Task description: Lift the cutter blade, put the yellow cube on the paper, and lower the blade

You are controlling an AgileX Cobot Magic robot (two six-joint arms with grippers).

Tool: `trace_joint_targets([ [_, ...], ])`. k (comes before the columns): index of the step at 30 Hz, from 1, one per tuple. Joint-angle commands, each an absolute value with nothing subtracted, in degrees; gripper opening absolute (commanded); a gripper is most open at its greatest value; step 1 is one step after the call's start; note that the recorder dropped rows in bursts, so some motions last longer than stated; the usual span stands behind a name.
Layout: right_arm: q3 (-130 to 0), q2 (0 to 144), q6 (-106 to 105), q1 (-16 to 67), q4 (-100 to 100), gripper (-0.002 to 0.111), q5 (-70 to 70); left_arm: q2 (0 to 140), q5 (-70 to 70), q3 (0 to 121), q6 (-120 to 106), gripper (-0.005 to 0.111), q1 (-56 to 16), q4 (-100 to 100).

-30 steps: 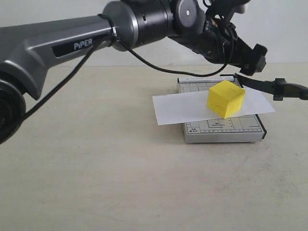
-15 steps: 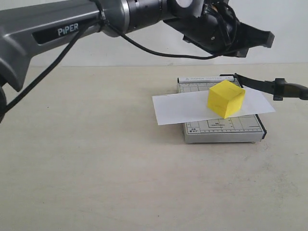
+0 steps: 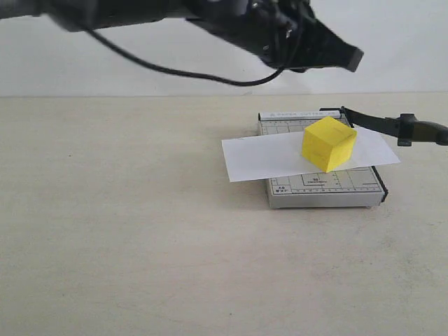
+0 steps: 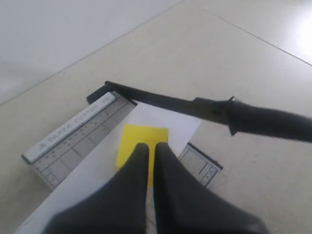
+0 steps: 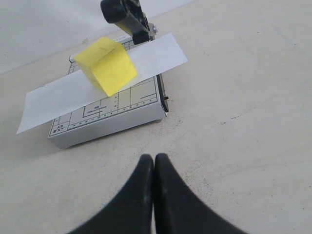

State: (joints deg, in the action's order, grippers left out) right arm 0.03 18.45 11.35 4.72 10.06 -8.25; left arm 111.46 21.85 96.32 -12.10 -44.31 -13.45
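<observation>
The left arm (image 3: 126, 10) is blurred along the top edge, and the cutter blade (image 3: 381, 121) runs off the right edge.

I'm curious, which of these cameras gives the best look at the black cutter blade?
The left wrist view: the cutter blade fills the picture, large and clear, from its hinge along the thin arm to the thick handle. The exterior view shows it small, at the right edge. The right wrist view shows only the handle end, strongly foreshortened.

Beige tabletop (image 3: 140, 245), grey gridded cutter base (image 3: 336, 187) flat on it, right of ctr, twd back
</observation>
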Motion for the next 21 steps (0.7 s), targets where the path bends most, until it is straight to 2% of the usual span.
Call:
trace_joint_targets([
  [1,0.0,18.6,11.1,4.6,10.2,0.0,-8.0,93.1,3.2,66.7,-13.4,0.005,-42.3,-11.5],
  [3,0.0,18.6,11.1,4.6,10.2,0.0,-8.0,83.1,-5.8,53.2,-13.4,0.005,-38.0,-11.5],
  [4,0.0,18.6,11.1,4.6,10.2,0.0,-8.0,78.0,-11.2,46.3,-13.2,0.005,-33.6,-11.8],
  [5,0.0,18.6,11.1,4.6,10.2,0.0,-8.0,75.5,-12.6,43.3,-13.2,0.005,-30.7,-11.8],
  [6,0.0,18.6,11.1,4.6,10.2,0.0,-8.0,71.8,-12.4,38.9,-13.2,0.005,-23.8,-11.8],
  [7,0.0,18.6,11.0,4.6,10.2,0.0,-8.1,70.1,-11.2,37.1,-13.2,0.005,-20.1,-11.8],
  [9,0.0,18.6,11.0,4.6,10.1,0.0,-8.1,65.2,-3.2,32.5,-13.2,0.005,-8.7,-11.3],
  [11,0.0,18.6,11.0,4.6,10.1,0.0,-8.1,60.2,1.2,29.9,-13.4,0.005,-4.3,-11.3],
  [17,0.0,18.6,11.0,4.6,10.0,0.0,-8.1,32.5,11.4,23.7,-13.4,0.005,-3.0,-11.6],
  [21,0.0,18.6,10.4,4.6,10.0,0.0,-8.0,19.7,12.5,19.5,-12.9,0.005,-3.0,-11.9],
])
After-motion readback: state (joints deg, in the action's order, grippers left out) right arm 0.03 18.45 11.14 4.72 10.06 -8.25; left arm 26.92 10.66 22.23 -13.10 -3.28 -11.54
